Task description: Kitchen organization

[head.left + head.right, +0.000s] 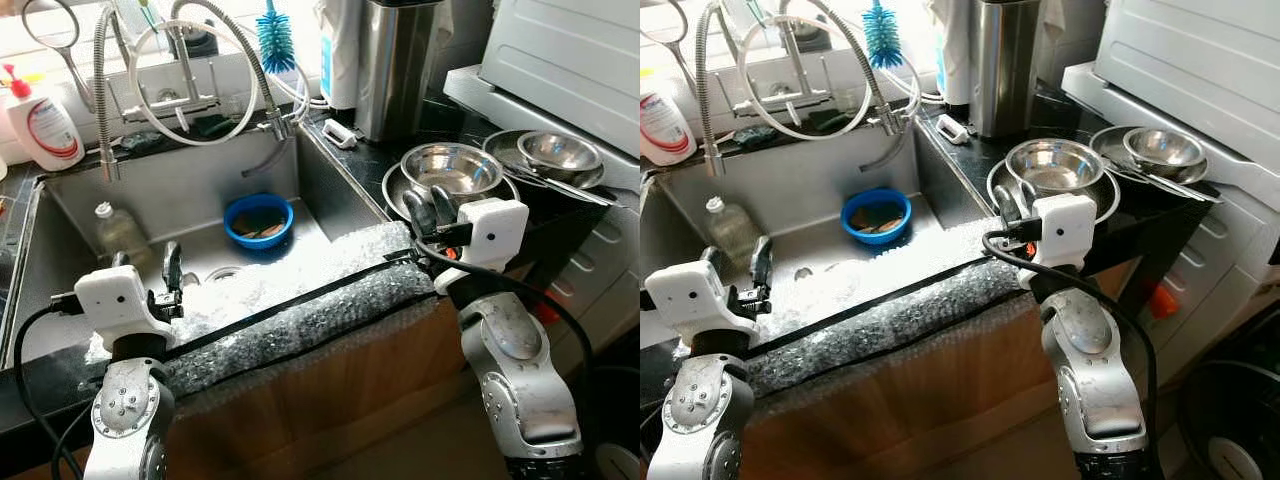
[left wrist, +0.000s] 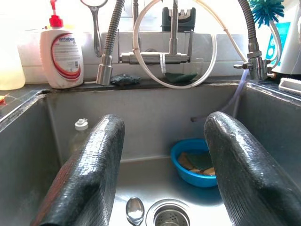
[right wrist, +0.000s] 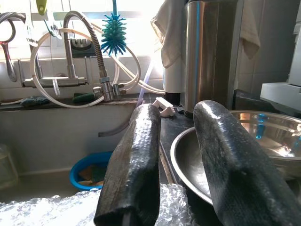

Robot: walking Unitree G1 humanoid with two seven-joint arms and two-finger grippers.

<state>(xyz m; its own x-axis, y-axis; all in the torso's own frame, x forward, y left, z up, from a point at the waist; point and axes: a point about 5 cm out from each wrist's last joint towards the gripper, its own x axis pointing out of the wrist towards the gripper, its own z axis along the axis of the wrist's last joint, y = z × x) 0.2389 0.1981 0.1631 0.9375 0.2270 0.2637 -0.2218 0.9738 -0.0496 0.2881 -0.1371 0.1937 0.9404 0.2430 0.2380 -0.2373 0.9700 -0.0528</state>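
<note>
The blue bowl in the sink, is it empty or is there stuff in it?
Not empty. The blue bowl sits upright on the sink floor holding brownish and green pieces, possibly sponges; exactly what they are cannot be told.

This is a home kitchen: a stainless steel sink [image 1: 170, 200] sits at eleven o'clock with a coiled spring tap [image 1: 190, 70] behind it and a blue bowl [image 1: 258, 220] inside. At twelve o'clock stands a teal bottle brush [image 1: 275, 40]. Steel mixing bowls [image 1: 452, 168] rest on the dark counter [image 1: 400, 145] at two o'clock, and a soap bottle [image 1: 42, 125] at ten.
</note>
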